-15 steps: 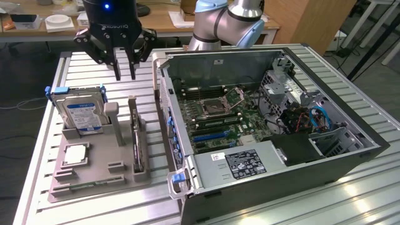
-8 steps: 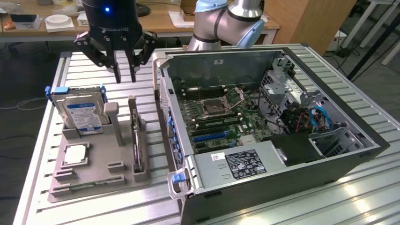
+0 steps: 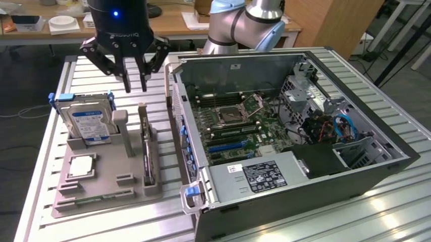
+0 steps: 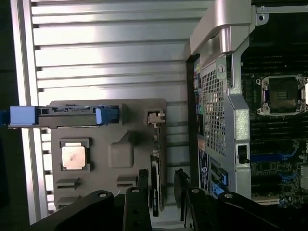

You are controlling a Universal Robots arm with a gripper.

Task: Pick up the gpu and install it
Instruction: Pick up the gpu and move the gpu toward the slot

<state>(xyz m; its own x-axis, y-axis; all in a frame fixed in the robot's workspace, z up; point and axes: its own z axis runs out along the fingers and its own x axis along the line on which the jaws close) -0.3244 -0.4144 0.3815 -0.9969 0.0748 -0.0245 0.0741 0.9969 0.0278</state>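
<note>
The gpu [image 3: 145, 154] stands on its edge in a slot of the grey holder [image 3: 101, 195] on the bench [image 3: 75, 86], between the hard drive [image 3: 88, 123] and the computer case [image 3: 283, 151]. Its metal bracket end is the end nearer to the pincer [image 3: 135, 86]. The pincer hangs above the bench close to that end and does not touch the gpu. Its fingers [image 3: 126, 80] are apart and hold nothing.

Exterior view looked obliquely down over the table [image 3: 384, 212]; nearer wrist view faced straight down, sharing the holder [image 3: 101, 194] [image 4: 120, 156] and computer case [image 3: 222, 217] [image 4: 224, 110].
</note>
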